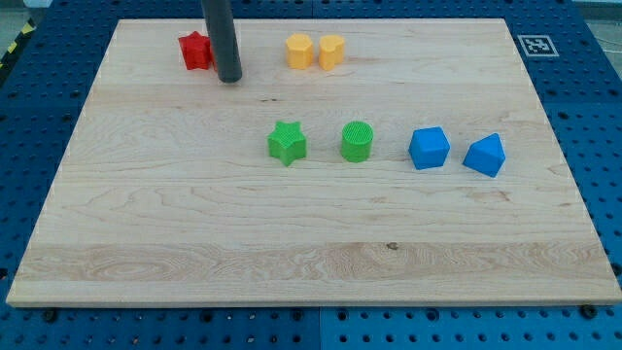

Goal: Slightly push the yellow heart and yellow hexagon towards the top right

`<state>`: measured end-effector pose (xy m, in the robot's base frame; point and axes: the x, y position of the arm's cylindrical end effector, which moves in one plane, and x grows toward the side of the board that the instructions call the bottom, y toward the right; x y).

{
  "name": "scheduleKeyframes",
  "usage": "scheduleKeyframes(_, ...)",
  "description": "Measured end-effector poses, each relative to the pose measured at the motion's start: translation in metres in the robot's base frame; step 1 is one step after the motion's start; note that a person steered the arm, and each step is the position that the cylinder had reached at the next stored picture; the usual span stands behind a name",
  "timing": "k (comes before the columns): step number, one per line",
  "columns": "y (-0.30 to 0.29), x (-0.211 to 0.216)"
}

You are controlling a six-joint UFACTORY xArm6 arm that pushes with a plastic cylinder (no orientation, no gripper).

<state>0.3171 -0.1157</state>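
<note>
Tip [229, 80] down on wooden board [292, 233] near the view's top left, just right of red star [195, 51]; plain rod, nothing grasped. Yellow hexagon [300, 51] and yellow heart [331, 51] side by side, slightly apart, right of tip, apart from it. Mid-board row, left to right: green star [287, 143], green cylinder [358, 142], blue cube [429, 149], blue wedge-like block [485, 156].

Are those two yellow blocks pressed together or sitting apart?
Slightly apart, it seems: the yellow hexagon block and yellow heart block sit side by side with a thin strip of wood visible between them. My tip is off to their left, beside the red star block.
</note>
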Motion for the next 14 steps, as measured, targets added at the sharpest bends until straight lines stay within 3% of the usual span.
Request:
scheduleKeyframes(2,0.023,0.004)
scheduleKeyframes(6,0.064,-0.049)
scheduleKeyframes(12,0.136,-0.049)
scheduleKeyframes(14,0.135,-0.02)
